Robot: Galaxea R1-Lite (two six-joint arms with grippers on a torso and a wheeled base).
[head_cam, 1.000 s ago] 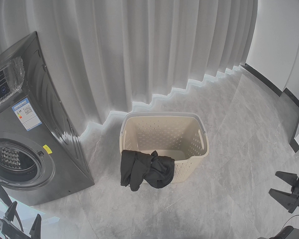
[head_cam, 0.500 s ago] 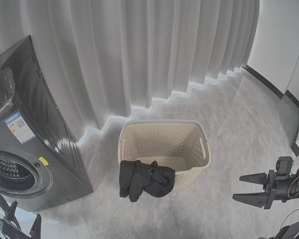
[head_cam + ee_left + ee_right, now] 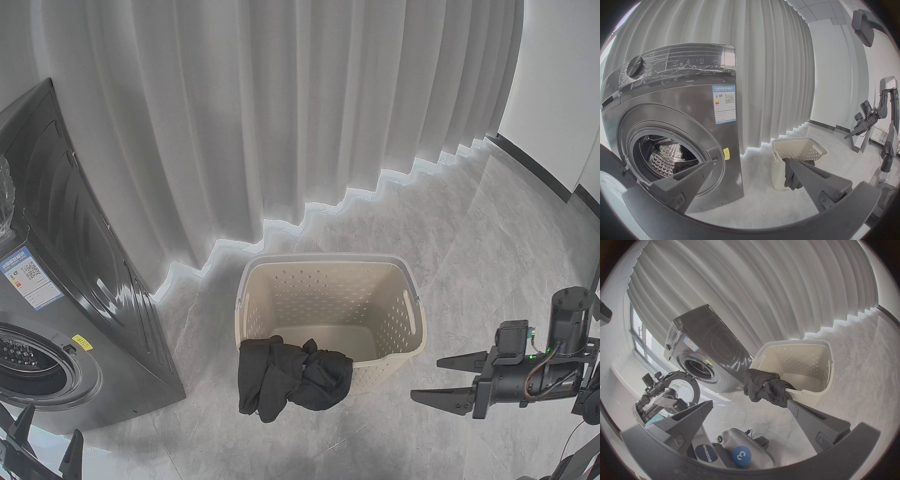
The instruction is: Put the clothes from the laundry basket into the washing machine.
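A cream laundry basket (image 3: 331, 257) stands on the floor before the curtain. Black clothes (image 3: 294, 378) hang over its near rim and down the outside. The grey washing machine (image 3: 69, 281) stands at the left with its door open and drum (image 3: 25, 369) showing. My right gripper (image 3: 447, 378) is open, low and to the right of the basket, pointing toward it. In the right wrist view, the right gripper (image 3: 750, 402) is just short of the clothes (image 3: 765, 388). My left gripper (image 3: 751, 162) is open and empty in front of the washing machine (image 3: 678, 118).
Grey curtains (image 3: 281, 112) hang behind the basket. A white wall with a dark skirting (image 3: 537, 169) runs along the right. Bare grey floor (image 3: 387, 437) lies in front of the basket. The open washer door (image 3: 684, 390) stands out near the left arm.
My right gripper has swung in from the right edge toward the basket, staying open. The head camera has tilted, so the whole scene sits lower. The left gripper has kept still.
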